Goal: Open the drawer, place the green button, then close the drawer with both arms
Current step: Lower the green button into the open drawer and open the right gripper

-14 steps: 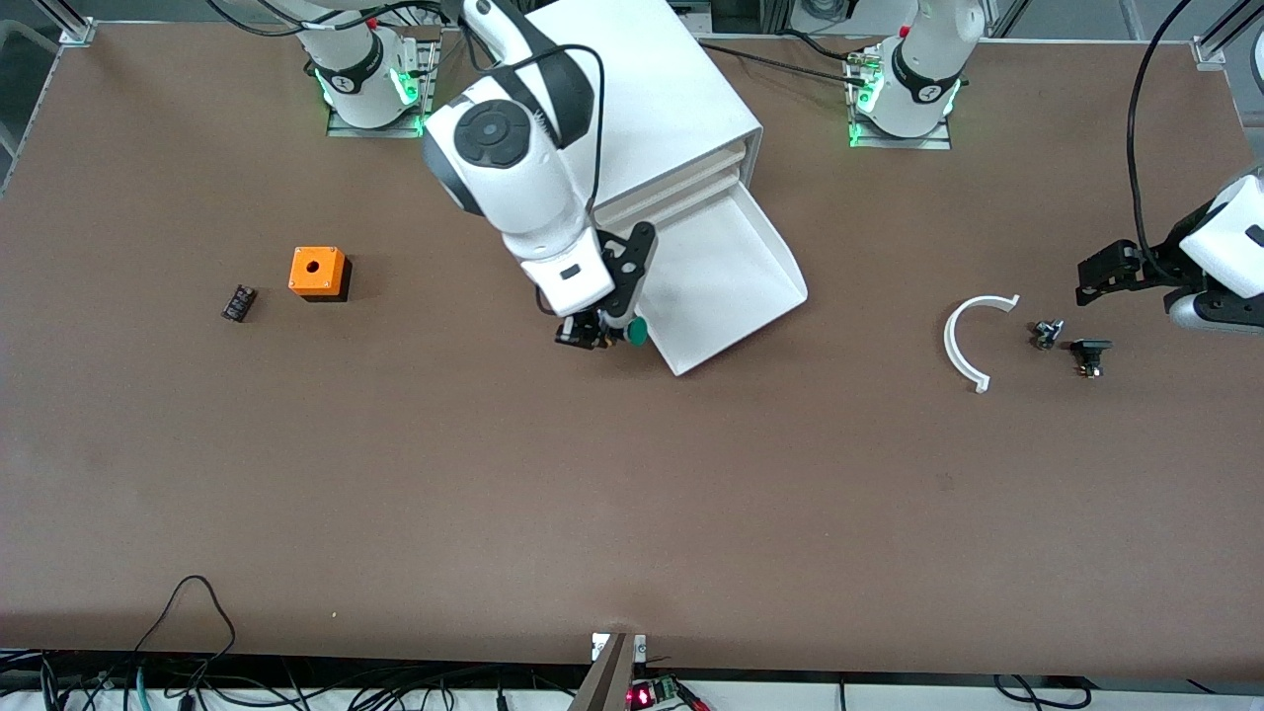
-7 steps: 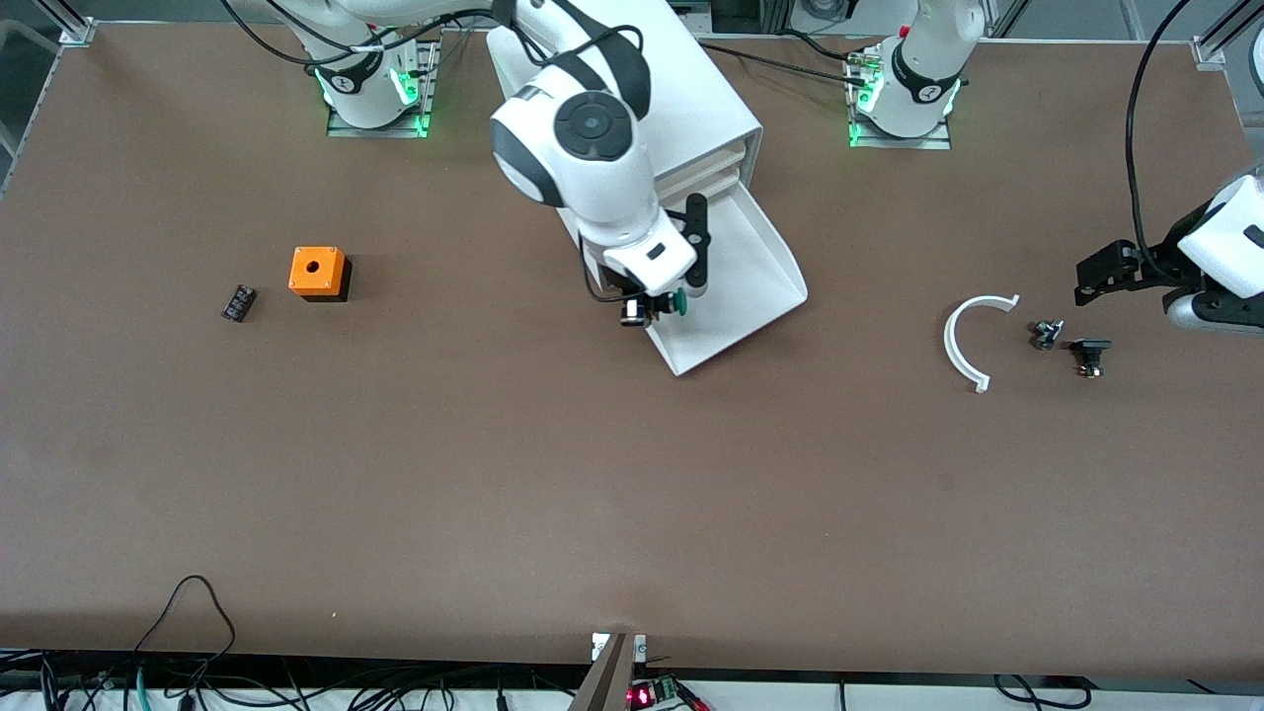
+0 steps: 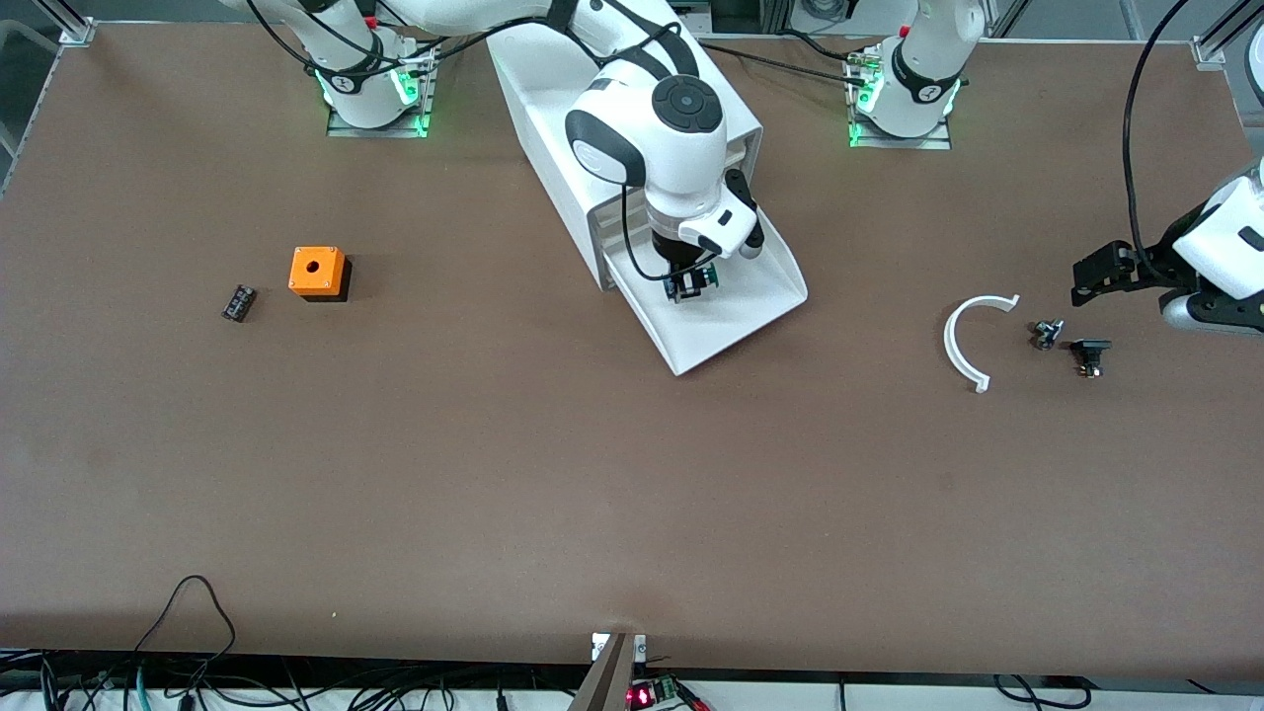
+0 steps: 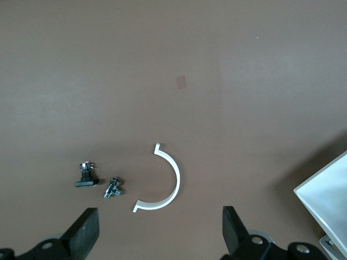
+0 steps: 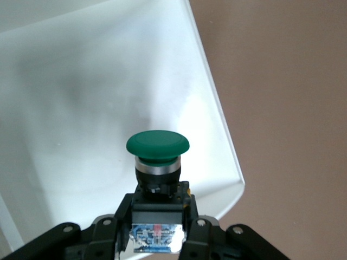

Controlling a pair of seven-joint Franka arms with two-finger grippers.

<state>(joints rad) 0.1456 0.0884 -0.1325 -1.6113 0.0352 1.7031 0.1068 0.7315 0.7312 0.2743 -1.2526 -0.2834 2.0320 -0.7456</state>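
1. Button [image 5: 157,145], green cap and dark body, is clamped in the right claw [image 3: 689,281] over the open drawer [image 3: 750,306].
2. Drawer sticks out of the cabinet [image 3: 563,148] near the desk's [image 3: 632,494] edge where the robot bases stand.
3. Left claw [image 4: 161,238] waits with fingers spread wide and empty above the desk, at the left arm's end, near a white arc [image 3: 963,341].

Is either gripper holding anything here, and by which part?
The right gripper holds the button by its black-blue body, green cap free, over the open drawer. The left gripper waits, open and holding nothing.
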